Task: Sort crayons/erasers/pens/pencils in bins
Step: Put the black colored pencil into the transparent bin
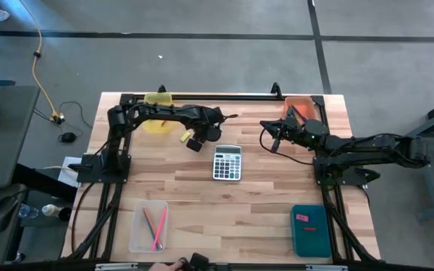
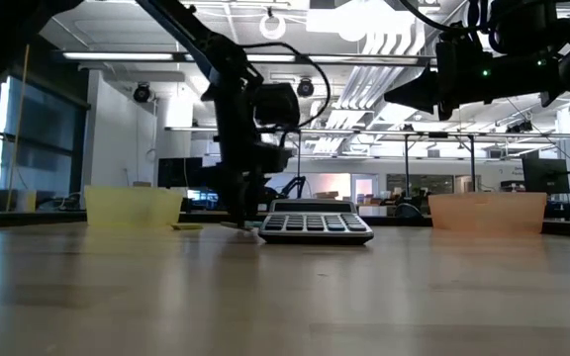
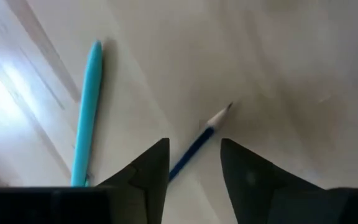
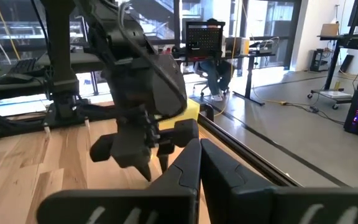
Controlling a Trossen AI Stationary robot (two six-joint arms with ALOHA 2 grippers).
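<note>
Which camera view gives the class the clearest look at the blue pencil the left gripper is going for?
The left wrist view: the blue pencil lies on the table between the open fingers of the left gripper, sharpened tip showing, beside a light blue stick. In the high, low and right wrist views the left arm hides it.

Grey calculator (image 1: 227, 162) mid-table; yellow cable (image 1: 42, 71) and dark mouse (image 1: 67, 137) on the floor.

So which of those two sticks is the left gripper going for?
The dark blue pencil, lying between the open left gripper fingers; the light blue stick lies off to one side.
</note>
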